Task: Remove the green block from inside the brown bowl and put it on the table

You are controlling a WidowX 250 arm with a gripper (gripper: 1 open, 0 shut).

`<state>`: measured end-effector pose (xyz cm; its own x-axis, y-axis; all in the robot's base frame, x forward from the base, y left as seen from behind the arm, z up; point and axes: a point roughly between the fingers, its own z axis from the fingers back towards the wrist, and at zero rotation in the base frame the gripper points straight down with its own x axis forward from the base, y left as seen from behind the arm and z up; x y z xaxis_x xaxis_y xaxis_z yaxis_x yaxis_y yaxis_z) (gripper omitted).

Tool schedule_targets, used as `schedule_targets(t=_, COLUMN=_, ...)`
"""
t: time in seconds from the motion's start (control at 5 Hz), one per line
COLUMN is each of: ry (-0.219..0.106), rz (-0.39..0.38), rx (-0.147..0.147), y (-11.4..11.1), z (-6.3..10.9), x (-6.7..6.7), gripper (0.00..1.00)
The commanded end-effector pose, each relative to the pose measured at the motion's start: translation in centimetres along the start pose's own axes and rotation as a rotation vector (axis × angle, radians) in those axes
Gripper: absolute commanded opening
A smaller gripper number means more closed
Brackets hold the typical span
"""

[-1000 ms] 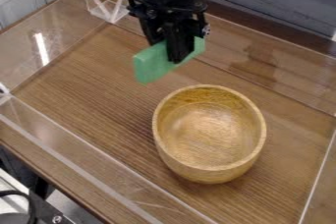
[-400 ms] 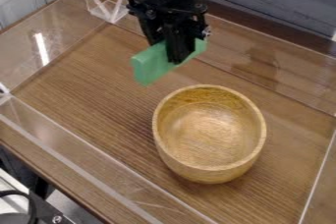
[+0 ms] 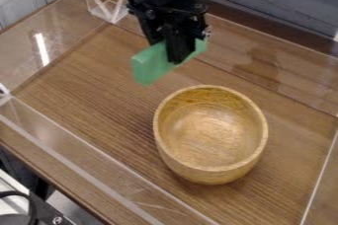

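Tool (image 3: 176,48) is clamped on the green block (image 3: 153,64), hanging above the table (image 3: 93,96), up-left of the empty brown bowl (image 3: 211,133).

A single view is covering the scene, looking down at a steep slant from above and in front of the table (image 3: 79,111), off its near edge. It is facing toward the far edge, where the arm is coming in at the top of the frame with the gripper (image 3: 175,49) below it. The camera is sitting fairly near, so the tabletop is filling most of the frame, its clear walls (image 3: 79,170) running diagonally across the near left corner. The brown bowl (image 3: 211,133) is lying right of centre, toward the near edge
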<state>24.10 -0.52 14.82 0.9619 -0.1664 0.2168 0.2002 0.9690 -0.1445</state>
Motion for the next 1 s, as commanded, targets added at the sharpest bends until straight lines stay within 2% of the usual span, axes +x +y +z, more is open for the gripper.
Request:
schedule_targets(t=0.0, ry=-0.048, rz=-0.014, rx=0.020, y=0.3, z=1.0, x=0.3, gripper=0.00)
schedule_targets(t=0.4, ry=-0.057, rz=-0.014, rx=0.032, y=0.6, z=0.9, x=0.1, gripper=0.00)
schedule_targets(t=0.6, ry=-0.068, rz=-0.016, rx=0.038, y=2.1, z=1.0, x=-0.8, gripper=0.00)
schedule_targets(t=0.8, ry=-0.084, rz=-0.024, rx=0.044, y=4.6, z=1.1, x=-2.3, gripper=0.00)
